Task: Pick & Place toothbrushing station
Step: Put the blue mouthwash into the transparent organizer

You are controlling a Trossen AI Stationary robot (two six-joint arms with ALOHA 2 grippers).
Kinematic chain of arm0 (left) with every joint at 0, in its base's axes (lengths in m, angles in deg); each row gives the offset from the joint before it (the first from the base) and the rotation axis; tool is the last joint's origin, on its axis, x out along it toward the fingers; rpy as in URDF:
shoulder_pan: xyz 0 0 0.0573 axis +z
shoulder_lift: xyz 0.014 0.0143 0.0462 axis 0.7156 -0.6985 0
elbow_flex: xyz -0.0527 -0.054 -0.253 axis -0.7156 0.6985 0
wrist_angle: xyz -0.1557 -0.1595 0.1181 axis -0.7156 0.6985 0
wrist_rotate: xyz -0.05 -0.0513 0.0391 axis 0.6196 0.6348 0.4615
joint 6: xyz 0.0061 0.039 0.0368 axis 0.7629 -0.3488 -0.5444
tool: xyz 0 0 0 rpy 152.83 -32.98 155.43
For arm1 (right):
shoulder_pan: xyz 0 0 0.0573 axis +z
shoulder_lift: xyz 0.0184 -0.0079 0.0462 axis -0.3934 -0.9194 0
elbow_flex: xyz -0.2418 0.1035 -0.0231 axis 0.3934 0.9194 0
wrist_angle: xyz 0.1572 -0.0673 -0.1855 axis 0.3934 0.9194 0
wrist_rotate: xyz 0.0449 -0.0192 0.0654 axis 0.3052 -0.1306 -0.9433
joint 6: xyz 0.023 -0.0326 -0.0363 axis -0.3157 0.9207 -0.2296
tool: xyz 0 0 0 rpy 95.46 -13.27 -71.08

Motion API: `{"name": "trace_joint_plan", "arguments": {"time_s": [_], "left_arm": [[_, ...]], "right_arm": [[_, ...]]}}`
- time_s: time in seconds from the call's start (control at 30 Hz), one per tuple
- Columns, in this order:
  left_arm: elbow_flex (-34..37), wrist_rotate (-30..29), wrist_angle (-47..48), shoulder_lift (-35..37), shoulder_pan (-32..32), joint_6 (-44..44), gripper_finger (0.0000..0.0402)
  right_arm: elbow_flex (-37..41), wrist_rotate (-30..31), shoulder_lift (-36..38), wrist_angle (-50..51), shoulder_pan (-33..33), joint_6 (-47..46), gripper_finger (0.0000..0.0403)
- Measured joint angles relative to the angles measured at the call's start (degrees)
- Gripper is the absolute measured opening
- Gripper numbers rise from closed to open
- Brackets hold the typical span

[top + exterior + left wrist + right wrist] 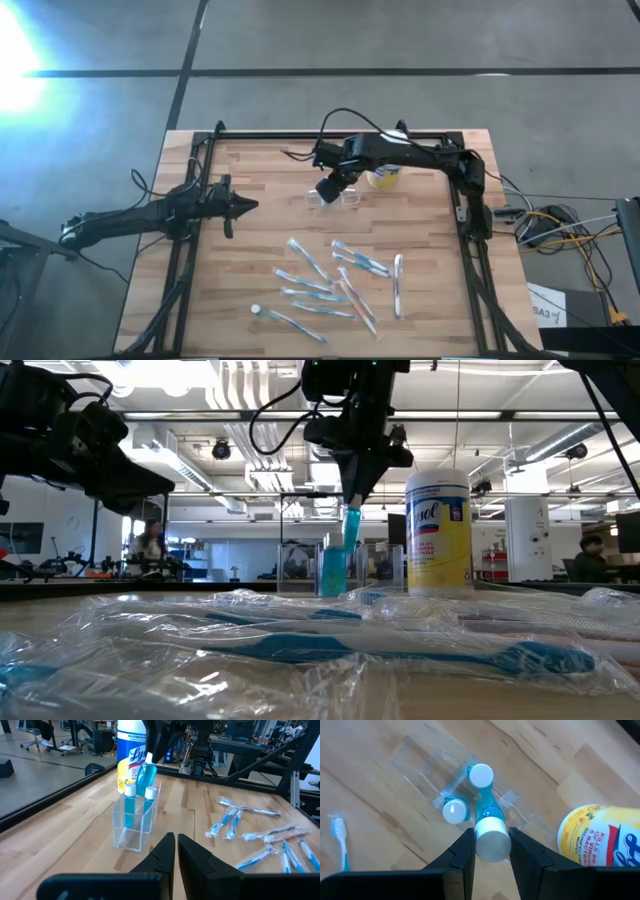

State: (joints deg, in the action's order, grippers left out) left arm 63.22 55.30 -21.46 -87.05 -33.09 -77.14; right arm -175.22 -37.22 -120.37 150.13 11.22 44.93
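Right gripper (491,851) clamps a blue tube (489,827) by its cap, above the toothbrushing station (136,815) at high-view centre, for vertical insertion | left gripper (176,851) nearly closed, empty, idle at left | wrapped toothbrushes (335,280) wait lower centre

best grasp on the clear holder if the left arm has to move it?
Judgement: grip the toothbrushing station across its narrow width, on a tube-free end's upper walls, coming from above. It stands upright, blue tubes sit in the middle, where the right gripper works.
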Motion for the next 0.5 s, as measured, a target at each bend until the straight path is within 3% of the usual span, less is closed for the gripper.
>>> {"name": "trace_joint_plan", "arguments": {"time_s": [0.5], "left_arm": [[0.0,0.0,0.0,0.0,0.0,0.0,0.0026]], "right_arm": [[0.7,0.1,0.0,-0.1,-1.1,-1.3,0.0091]]}}
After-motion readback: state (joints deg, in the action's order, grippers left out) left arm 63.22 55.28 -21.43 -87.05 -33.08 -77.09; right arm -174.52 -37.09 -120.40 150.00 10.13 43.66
